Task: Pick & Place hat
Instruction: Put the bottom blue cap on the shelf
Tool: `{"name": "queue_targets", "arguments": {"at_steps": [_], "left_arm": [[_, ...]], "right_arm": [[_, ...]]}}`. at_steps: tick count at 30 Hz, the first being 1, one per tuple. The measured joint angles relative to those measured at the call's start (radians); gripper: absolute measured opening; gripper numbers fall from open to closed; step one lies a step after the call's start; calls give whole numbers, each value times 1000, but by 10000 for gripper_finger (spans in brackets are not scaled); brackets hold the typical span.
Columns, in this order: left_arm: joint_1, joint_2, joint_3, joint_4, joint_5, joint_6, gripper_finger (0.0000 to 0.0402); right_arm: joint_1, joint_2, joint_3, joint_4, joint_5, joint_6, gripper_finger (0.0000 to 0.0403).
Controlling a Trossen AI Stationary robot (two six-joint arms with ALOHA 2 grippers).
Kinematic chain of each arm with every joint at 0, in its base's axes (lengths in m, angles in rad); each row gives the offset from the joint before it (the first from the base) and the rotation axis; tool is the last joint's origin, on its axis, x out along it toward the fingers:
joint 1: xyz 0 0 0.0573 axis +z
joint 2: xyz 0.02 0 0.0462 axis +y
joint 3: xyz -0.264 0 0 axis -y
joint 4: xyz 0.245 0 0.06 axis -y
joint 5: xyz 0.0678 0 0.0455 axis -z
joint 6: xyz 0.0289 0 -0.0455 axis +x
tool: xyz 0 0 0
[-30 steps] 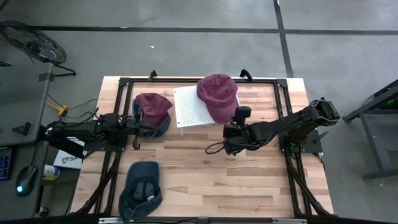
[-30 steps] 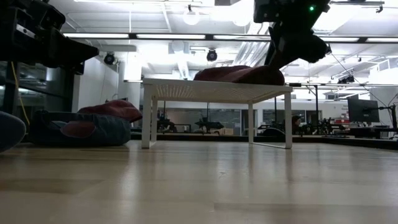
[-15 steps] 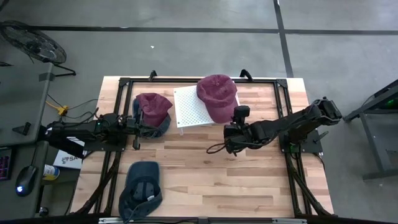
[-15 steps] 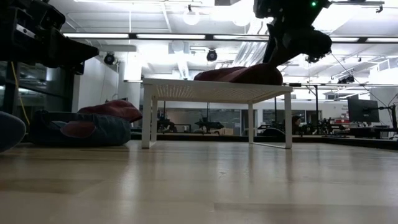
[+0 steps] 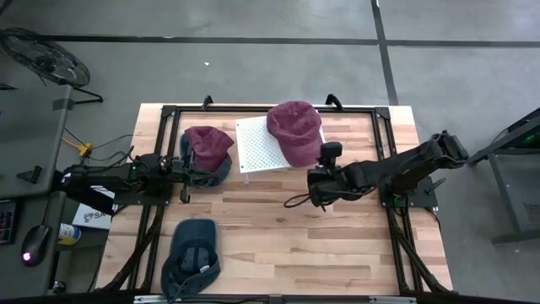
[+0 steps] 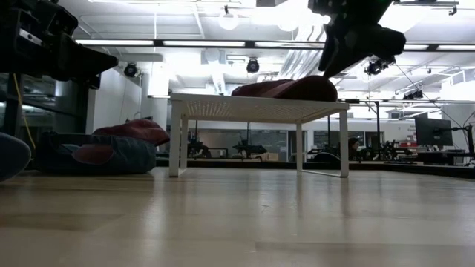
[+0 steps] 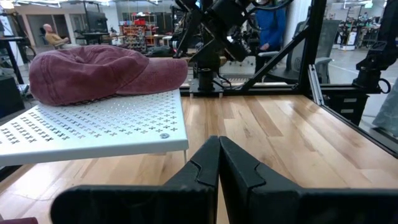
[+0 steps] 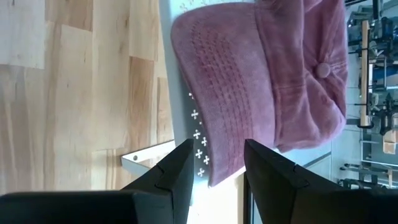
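A maroon hat (image 5: 295, 131) lies on the right part of a white perforated stand (image 5: 256, 148) at the table's far middle, its brim overhanging the stand's right edge. The low view shows the hat (image 6: 286, 87) on the stand's top (image 6: 252, 107). My right gripper (image 5: 316, 171) hovers just right of and above the brim, tilted down. In its wrist view it is open (image 8: 217, 165), with nothing between the fingers and the hat (image 8: 267, 74) beyond them. My left gripper (image 7: 217, 163) is shut and rests level at the table's left side.
Left of the stand, a second maroon hat (image 5: 207, 142) lies on a denim one (image 5: 213, 171). A dark blue hat (image 5: 192, 253) sits near the front left edge. A black frame (image 5: 384, 118) runs around the table. Bare wood spans the middle and right.
My right gripper has rolled slightly at the wrist and eased up and back from the hat's brim toward the table's right edge, staying open. The maroon hat lies still on the stand.
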Motion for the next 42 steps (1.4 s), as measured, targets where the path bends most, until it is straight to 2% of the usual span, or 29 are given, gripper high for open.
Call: {"name": "queue_targets", "arguments": {"at_steps": [7, 18, 24, 31, 37, 42], "left_arm": [[0, 0, 0, 0, 0, 0, 7], [0, 0, 0, 0, 0, 0, 7], [0, 0, 0, 0, 0, 0, 7], [0, 0, 0, 0, 0, 0, 7], [0, 0, 0, 0, 0, 0, 7], [0, 0, 0, 0, 0, 0, 7]], "right_arm": [[59, -52, 1, -32, -13, 39, 134], [257, -99, 1, -73, -6, 118, 134], [359, -99, 1, -106, -7, 262, 134], [393, -101, 1, -195, -125, 505, 134], [392, -131, 0, -223, -165, 596, 134], [397, -132, 0, -241, -244, 660, 134]]}}
